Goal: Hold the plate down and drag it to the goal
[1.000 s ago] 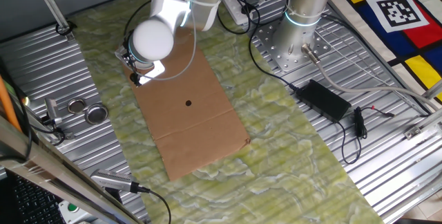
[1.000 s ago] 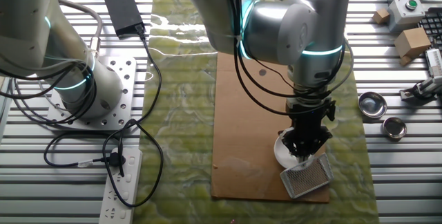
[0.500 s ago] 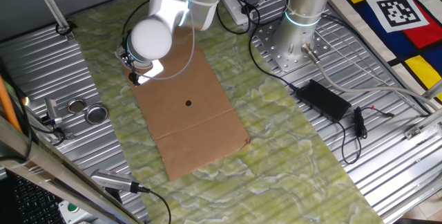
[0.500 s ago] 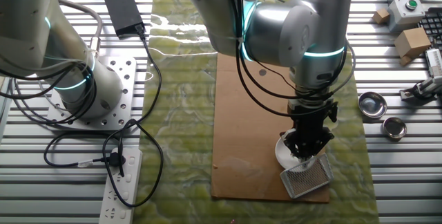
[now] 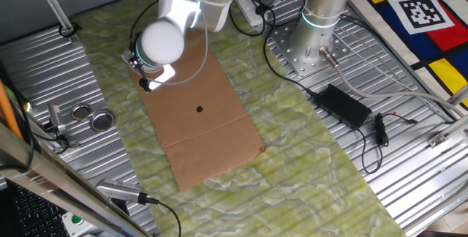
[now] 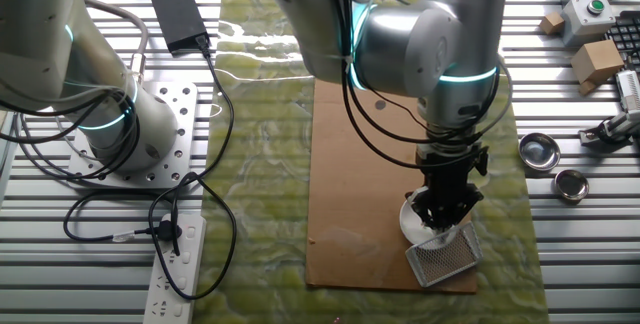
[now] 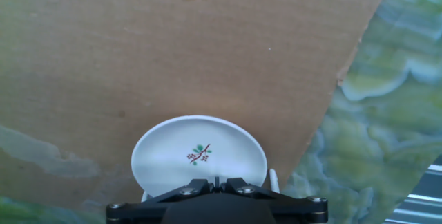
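At the near corner of the cardboard sheet (image 6: 380, 194), close beside the goal (image 6: 443, 258), lies the plate (image 7: 199, 156), pressed from above by the gripper (image 6: 443, 220). Fingers brought together, tips meeting just at the plate's near rim in the hand view; nothing clamped between them, only pushing down, as far as can be judged. Small red and green sprig painted in the plate's middle, fully visible.

Step in hand, probably: end of the drag, with the plate nearly against the goal's low whitish walls. Exact contact between plate and walls hard to tell, since the hand hides that side in both fixed views. Next move likely calls for steady downward pressure and a short slide into the corner, without tipping the rim or pushing the frame away.

Under the cardboard, a green marbled cloth (image 5: 307, 171) over a ribbed metal table (image 5: 409, 193). Small black dot (image 5: 199, 108) near the cardboard's centre. Beside the cloth, two round metal lids (image 6: 555, 166), a black power adapter (image 5: 347, 105) with cables, and a second arm's base (image 5: 314, 47).
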{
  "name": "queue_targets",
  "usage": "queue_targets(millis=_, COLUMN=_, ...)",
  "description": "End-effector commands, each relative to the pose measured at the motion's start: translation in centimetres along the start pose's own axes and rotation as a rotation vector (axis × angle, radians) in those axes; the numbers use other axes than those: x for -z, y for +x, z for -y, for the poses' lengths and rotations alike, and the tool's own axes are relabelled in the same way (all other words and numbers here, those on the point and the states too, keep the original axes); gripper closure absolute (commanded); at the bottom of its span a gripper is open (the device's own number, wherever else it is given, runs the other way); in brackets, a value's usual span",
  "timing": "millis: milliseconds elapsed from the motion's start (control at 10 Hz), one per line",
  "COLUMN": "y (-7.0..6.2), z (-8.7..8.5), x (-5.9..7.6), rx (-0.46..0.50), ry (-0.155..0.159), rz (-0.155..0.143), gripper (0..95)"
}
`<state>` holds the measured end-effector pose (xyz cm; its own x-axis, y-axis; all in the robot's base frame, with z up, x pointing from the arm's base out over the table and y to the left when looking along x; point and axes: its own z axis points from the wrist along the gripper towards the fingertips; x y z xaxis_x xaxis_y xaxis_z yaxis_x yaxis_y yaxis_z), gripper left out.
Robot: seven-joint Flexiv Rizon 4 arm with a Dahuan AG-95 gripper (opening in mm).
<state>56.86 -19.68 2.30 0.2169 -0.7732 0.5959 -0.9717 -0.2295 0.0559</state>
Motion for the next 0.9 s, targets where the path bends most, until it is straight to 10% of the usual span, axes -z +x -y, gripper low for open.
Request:
queue_targets(millis=100, y=0.02, z=0.03, x=-0.09, rx=0.008, ry=0.009, rz=-0.004, gripper=95.0)
queue_targets(millis=900, y=0.39, z=0.05, x=-0.24, rx=0.028, ry=0.022, rz=-0.016, gripper=95.0)
